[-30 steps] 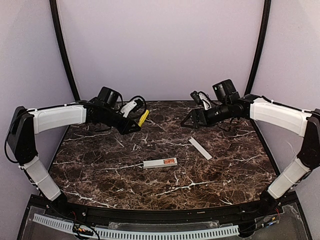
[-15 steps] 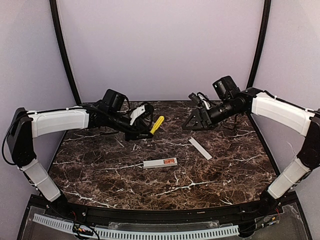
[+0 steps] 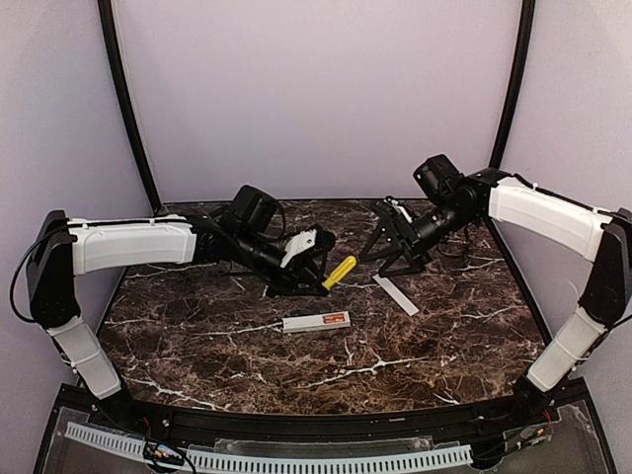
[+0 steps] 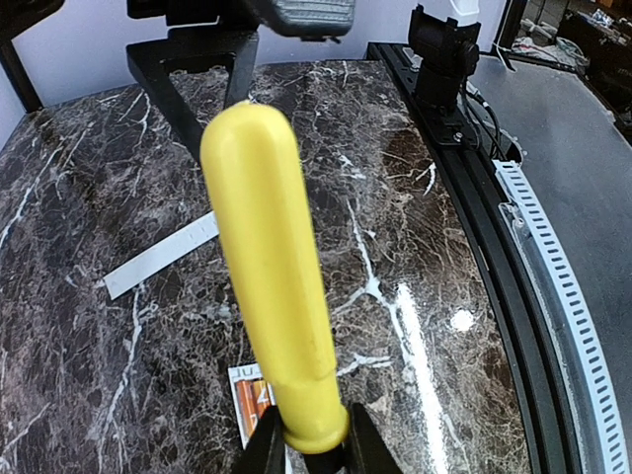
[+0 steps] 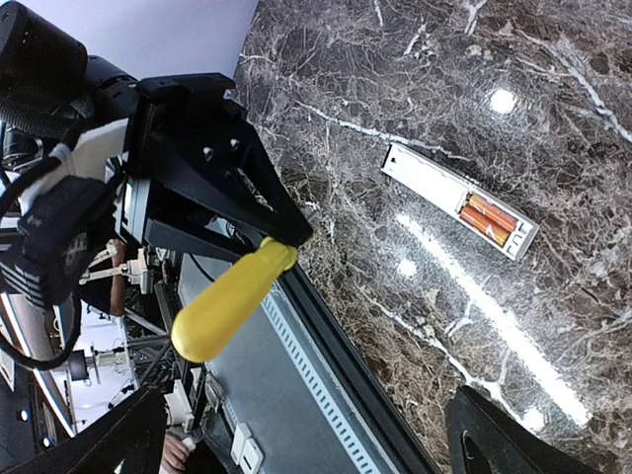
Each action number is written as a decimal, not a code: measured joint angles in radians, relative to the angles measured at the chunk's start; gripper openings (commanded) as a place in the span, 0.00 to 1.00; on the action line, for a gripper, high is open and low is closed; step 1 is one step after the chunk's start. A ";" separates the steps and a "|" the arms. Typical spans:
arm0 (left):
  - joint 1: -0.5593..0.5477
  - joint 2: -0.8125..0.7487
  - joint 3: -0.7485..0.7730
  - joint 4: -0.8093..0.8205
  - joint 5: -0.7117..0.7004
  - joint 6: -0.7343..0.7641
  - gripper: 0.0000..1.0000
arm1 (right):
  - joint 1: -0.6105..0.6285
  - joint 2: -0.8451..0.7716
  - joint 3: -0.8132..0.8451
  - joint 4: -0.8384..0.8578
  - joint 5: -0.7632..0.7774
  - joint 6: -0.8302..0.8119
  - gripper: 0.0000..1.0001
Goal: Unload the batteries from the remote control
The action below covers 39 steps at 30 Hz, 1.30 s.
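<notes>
Yellow, smooth and round-ended, the plastic stick is pinched at its base by the left fingers and angled out above the tabletop, just beyond the remote control. The right fingers hang spread wide and empty near the thin flat white strip. The slim white remote lies flat mid-tabletop, recess up and uncovered. Both batteries, small glossy orange cylinders, sit side by side inside. The compartment looks open; prying out both cells is left. The dark, white-veined marble gleams.

The batteries lie in the remote control (strip behind, right).
</notes>
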 measured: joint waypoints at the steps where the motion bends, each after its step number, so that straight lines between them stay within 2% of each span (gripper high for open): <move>1: -0.009 0.011 0.008 -0.003 0.000 0.004 0.00 | 0.001 0.003 0.002 -0.005 -0.002 0.009 0.96; 11: -0.066 0.066 0.030 -0.018 -0.009 0.028 0.00 | 0.044 0.035 0.016 -0.041 0.000 0.075 0.92; 19: -0.085 0.072 0.030 -0.017 -0.021 0.030 0.00 | 0.108 0.058 0.016 -0.035 0.023 0.130 0.78; 24: -0.095 0.075 0.031 -0.017 -0.031 0.030 0.00 | 0.144 0.072 0.016 -0.027 0.051 0.165 0.66; 39: -0.104 0.076 0.031 -0.017 -0.043 0.030 0.00 | 0.192 0.088 0.010 0.018 0.116 0.219 0.49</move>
